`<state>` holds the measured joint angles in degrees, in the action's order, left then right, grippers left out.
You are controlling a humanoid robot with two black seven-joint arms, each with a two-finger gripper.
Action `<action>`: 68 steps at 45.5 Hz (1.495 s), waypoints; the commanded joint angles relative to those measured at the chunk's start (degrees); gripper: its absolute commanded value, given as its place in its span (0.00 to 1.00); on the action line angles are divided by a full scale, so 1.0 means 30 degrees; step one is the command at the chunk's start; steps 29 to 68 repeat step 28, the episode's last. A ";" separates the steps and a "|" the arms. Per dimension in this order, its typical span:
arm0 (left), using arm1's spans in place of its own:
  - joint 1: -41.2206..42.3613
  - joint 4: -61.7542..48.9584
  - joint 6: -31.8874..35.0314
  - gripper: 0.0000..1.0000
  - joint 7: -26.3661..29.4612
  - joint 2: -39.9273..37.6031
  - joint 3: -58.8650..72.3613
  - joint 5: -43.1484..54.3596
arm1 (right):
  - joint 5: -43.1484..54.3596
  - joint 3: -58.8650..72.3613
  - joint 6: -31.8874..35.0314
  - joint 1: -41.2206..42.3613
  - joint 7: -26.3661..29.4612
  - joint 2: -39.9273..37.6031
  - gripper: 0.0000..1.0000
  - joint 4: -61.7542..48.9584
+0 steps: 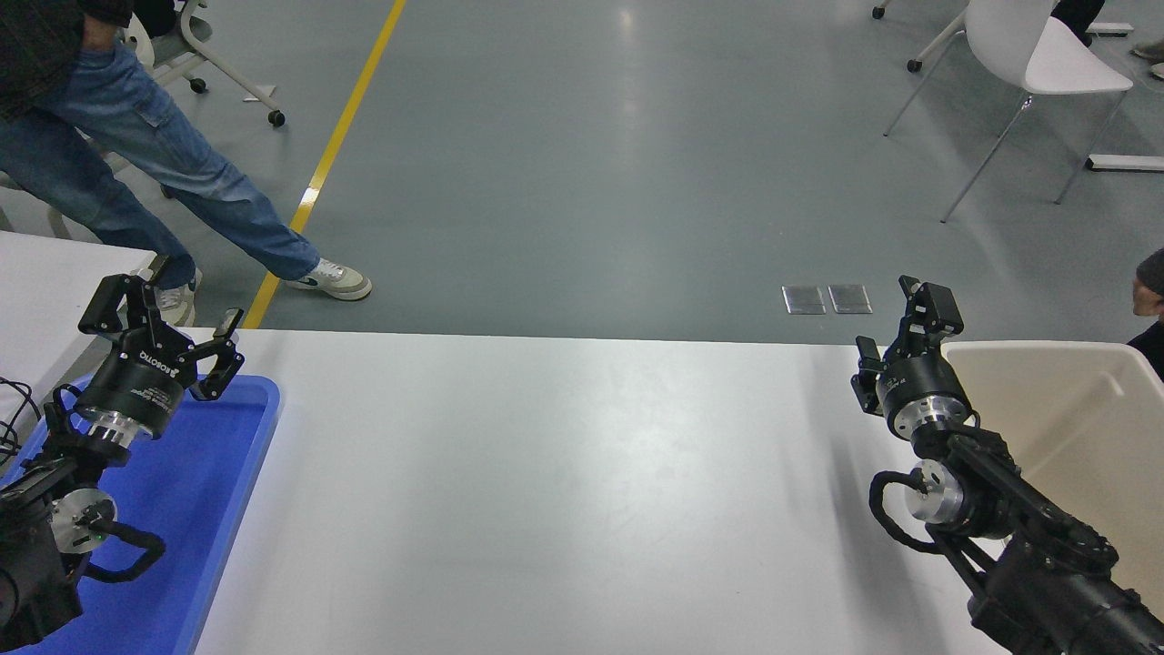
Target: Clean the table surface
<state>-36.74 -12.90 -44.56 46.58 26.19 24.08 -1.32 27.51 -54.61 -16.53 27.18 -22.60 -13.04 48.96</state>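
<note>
The table surface point(564, 473) is a wide plain white top that fills the middle of the view, with nothing lying on it. My right gripper point(896, 327) hangs over the table's far right end, just left of the beige bin. Its fingers point(929, 305) are spread and hold nothing. My left gripper point(164, 323) is parked at the lower left over the far end of the blue tray, open and empty.
A blue tray point(227, 473) lies at the table's left end. A beige bin point(1046, 364) stands at the right end. A person in jeans point(136, 155) stands at the far left, part of another person point(1148, 291) shows at the right edge, and a white chair point(1028, 55) stands behind.
</note>
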 commanded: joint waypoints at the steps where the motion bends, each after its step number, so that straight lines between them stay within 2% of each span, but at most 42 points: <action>1: -0.0001 0.0024 0.0000 1.00 0.0000 0.0000 0.0000 0.0000 | -0.0001 -0.0050 0.0032 -0.0153 -0.0171 0.0098 1.00 -0.0061; 68: -0.0001 -0.0005 0.0000 1.00 0.0000 0.0000 0.0000 0.0000 | -0.0001 0.0155 0.0032 -0.0241 -0.0171 0.0098 1.00 0.0027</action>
